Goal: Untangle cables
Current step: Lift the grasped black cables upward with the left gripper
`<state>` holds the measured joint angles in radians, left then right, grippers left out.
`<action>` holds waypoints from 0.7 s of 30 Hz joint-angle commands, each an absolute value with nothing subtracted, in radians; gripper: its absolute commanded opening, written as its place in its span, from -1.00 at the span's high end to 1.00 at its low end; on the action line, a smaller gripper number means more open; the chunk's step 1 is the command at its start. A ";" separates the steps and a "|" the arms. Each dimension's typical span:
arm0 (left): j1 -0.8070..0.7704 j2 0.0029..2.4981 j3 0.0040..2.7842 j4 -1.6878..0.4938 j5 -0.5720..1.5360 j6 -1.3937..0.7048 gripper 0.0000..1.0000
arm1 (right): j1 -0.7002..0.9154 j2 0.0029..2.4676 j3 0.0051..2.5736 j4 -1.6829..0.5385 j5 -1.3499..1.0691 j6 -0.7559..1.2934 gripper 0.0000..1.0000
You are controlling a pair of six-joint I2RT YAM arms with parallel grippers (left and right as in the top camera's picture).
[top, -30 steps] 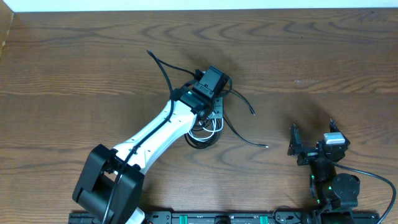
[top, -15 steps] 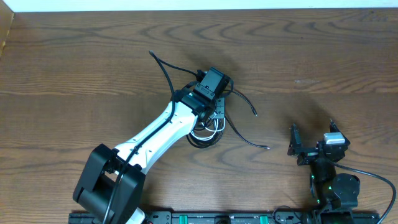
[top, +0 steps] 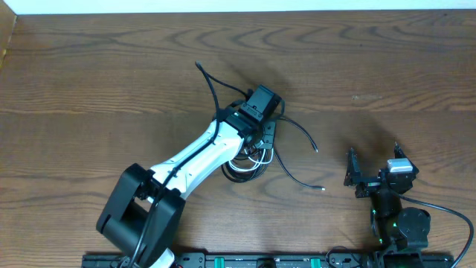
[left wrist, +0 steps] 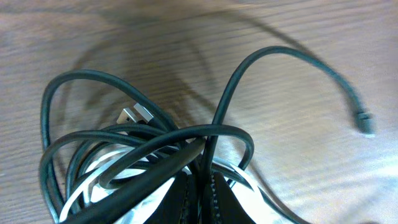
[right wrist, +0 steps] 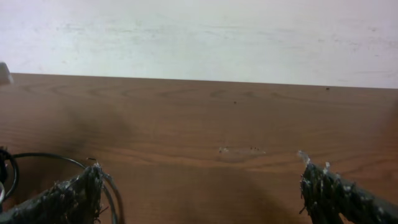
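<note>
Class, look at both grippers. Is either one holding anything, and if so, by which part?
The left gripper is shut on a black cable, pinching it partway along its length, not at a plug. The right gripper is open and holds nothing.

Left arm (top: pixel 201 149) reaching over tangled cables (top: pixel 245 168) at table (top: pixel 89 89) centre; right gripper (top: pixel 373 150) spread wide, well apart

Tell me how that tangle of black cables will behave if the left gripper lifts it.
Probably floppy: the black cables lie in loose curved loops, so free ends should droop. Likely light, being thin. The white cable is wound among those loops at the shut left gripper, so it would probably rise too.
</note>
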<state>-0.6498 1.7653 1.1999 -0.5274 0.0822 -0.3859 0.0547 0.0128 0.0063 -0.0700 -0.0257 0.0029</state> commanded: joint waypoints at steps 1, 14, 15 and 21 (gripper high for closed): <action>-0.632 1.650 1.209 -0.522 0.168 -0.322 0.85 | 0.060 0.011 0.006 -0.075 -0.021 -0.009 -0.99; -0.616 1.647 1.180 -0.572 0.044 -0.352 0.85 | 0.060 0.011 0.006 -0.075 -0.021 -0.009 -0.98; -0.616 1.647 1.180 -0.569 0.045 -0.352 0.85 | 0.060 0.011 0.006 -0.075 -0.021 -0.009 -0.98; -0.614 1.648 1.179 -0.544 0.041 -0.352 0.83 | 0.060 0.011 0.006 -0.074 -0.024 -0.008 -0.99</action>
<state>-0.6216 1.6444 1.1851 -0.5587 0.0437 -0.3431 0.0547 0.0128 0.0067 -0.0700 -0.0261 0.0029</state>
